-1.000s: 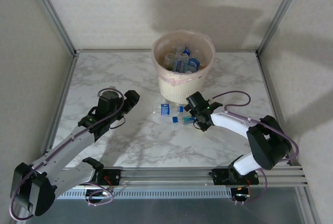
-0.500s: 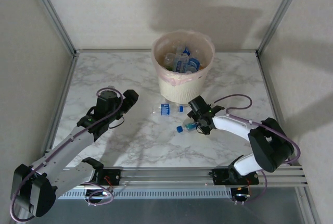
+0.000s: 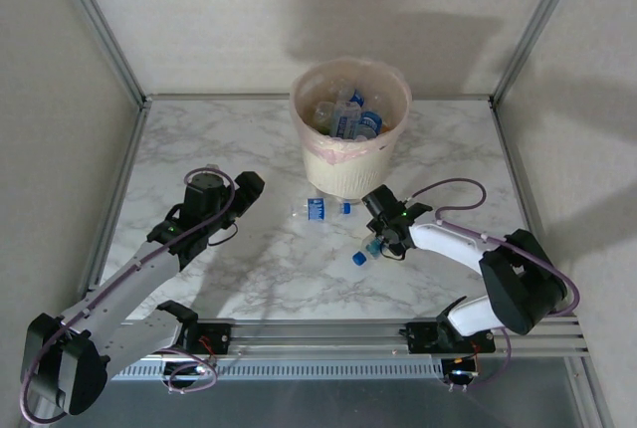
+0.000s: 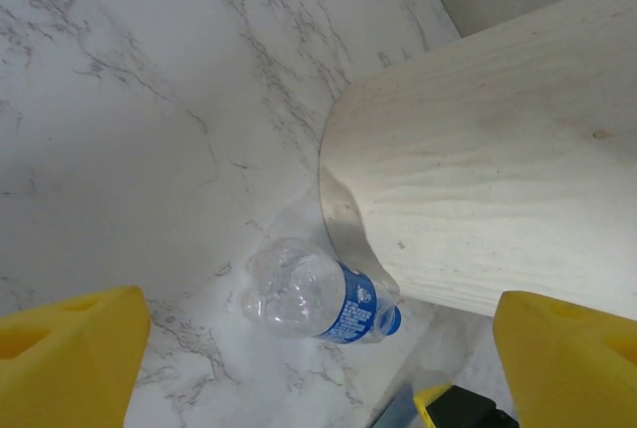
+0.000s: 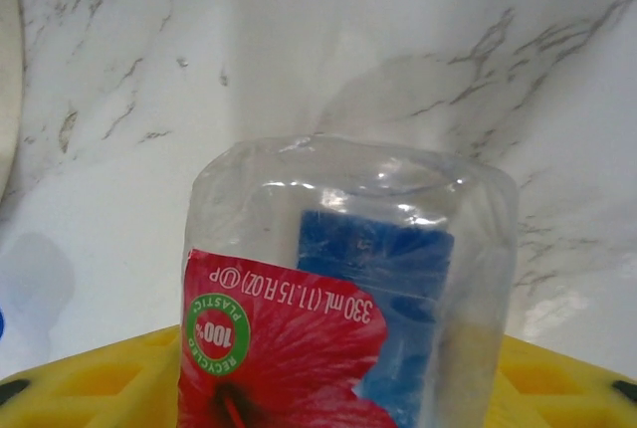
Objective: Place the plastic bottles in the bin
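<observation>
Step in hand: pickup of one red-labelled bottle; the right gripper is clamping it between its jaws, near the foot of the bin. The left gripper is hovering wide open and empty, facing a blue-labelled bottle lying against the bin wall. The next move is likely calling for a lift above the rim and a release over the binned bottles.

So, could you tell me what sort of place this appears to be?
Likely a robot-lab test cell: a marble-look table boxed in by aluminium posts and plain panels, with a mounting rail at its near edge.
</observation>
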{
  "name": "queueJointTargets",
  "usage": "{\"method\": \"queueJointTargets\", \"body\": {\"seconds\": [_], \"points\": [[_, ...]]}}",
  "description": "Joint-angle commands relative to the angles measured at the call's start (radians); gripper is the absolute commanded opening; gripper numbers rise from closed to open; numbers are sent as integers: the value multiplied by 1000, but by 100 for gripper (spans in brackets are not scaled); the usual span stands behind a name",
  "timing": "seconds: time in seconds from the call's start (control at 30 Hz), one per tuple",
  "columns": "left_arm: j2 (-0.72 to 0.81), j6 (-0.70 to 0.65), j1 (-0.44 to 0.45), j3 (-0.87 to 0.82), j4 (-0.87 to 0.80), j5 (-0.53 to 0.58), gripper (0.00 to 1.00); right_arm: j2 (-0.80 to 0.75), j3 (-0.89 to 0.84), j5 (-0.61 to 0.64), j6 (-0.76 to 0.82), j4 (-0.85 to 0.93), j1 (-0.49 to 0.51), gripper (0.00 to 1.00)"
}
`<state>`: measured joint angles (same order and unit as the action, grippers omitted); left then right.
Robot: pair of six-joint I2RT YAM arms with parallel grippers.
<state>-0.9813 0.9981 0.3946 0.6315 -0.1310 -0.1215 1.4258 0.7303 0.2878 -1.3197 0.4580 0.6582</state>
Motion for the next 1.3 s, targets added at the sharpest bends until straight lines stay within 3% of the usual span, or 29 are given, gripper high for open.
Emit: {"method": "queueJointTargets", "body": {"seconds": [0.0,0.3,0.5,0.73,0.93,1.27], "points": [[19,-7,-11,-14,7,-13,89,-37,11,69,32,90,-6,56],[6,-6,-15,-13,11,-17,89,-254,89,211,132,336,-6,53],[-10,-1,-16,-12,24,-20,89,-342,399,330,417,461,-28,53],[-24,14,-16,-10,37,-33,88,-204,830,355,815,328,-69,53],[-21,16,-16,-11,27,-31,88,20,1135,363,1097,193,-73,54],[-50,19,-17,-4,41,-35,88,255,1308,332,1237,120,-96,55]]}}
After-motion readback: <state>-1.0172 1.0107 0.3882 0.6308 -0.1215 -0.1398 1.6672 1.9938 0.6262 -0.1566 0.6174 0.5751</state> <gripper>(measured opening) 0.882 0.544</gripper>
